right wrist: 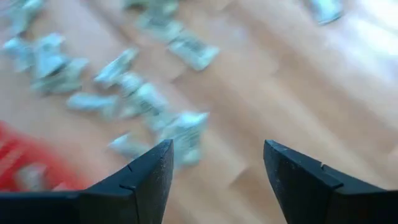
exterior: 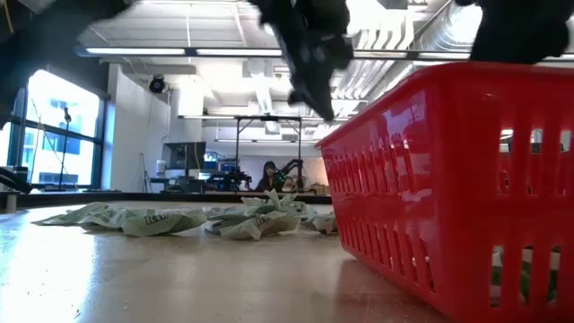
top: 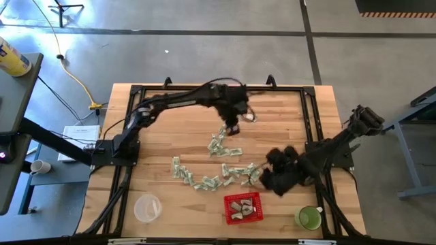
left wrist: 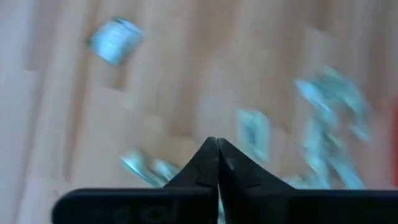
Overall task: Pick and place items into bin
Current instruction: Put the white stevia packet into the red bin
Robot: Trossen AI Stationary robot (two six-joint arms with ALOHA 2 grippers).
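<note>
Red bin [top: 243, 207]: lower centre of the high view, square, a few wrapped pieces inside; fills the right of the low view.
Items [top: 216, 145]: pale green-and-white, strewn on the wood in a loose arc from mid-frame down to lower left and across to the right; no common heading, long axes every way.
Left gripper [top: 232, 127]: arm reaches from the left edge up and across to upper centre, wrist bent downward; fingers [left wrist: 208, 163] pressed together, nothing seen between them.
Right gripper [top: 263, 178]: arm slants in from the right, low, just above and right of the bin; fingers [right wrist: 147, 177] spread apart, empty.
Table [top: 163, 136]: pale wood, black frame.
</note>
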